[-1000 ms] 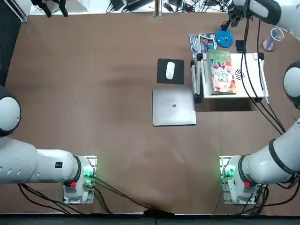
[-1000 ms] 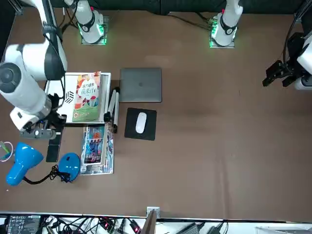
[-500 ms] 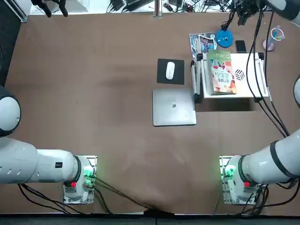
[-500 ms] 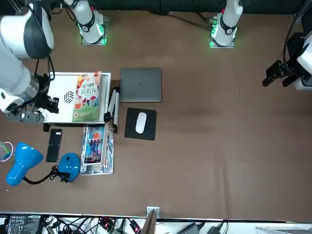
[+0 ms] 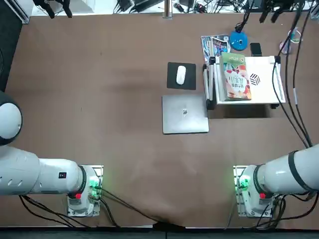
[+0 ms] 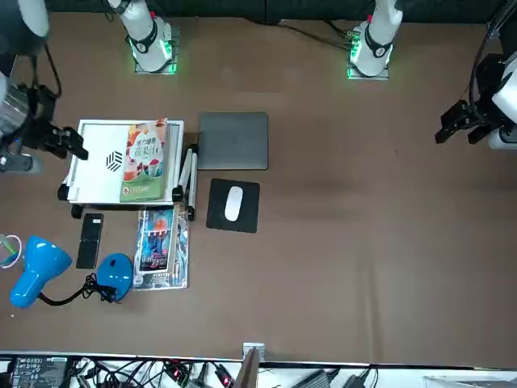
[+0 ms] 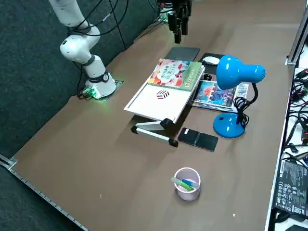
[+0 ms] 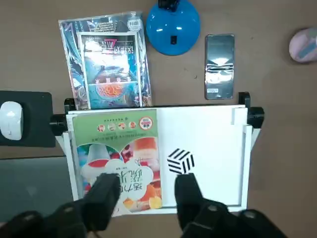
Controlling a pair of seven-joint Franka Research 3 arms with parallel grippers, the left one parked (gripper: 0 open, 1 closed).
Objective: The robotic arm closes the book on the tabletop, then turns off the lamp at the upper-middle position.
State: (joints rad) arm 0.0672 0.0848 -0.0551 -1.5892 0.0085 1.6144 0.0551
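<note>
1. The book (image 8: 119, 158) lies shut, green-and-picture cover up, on the white stand (image 8: 213, 148), along that stand's left edge; the closing step looks done.
2. The right gripper (image 8: 147, 181) hangs above the stand, its two fingers spread, with nothing between them.
3. The book is a thin paperback, probably light and bendy, its glossy cover likely slippery. If it needs moving, pinch the closed pages at an edge; a sideways push could slide it off the stand.
4. The lamp, next in hand, stands towards the far right corner of the worktop (image 7: 120, 159). Its round blue base (image 8: 173, 22) is beside the leaflet, and its blue shade (image 7: 236, 72) hangs on a thin black neck.
5. The neck should give easily and the shade looks like light plastic, so leave both alone. A small black patch (image 8: 173, 39) on the base is probably the switch: press straight down with closed fingertips, gently, since the base may skid or tip. Whether the lamp is lit, I cannot tell.
6. The pale pink cup (image 7: 187, 184), near the worktop's right edge, holds a green pen and a blue pen; it would tip easily.
7. A clear plastic bag (image 8: 74, 64) holds the blue-pictured leaflet (image 8: 111, 69).
</note>
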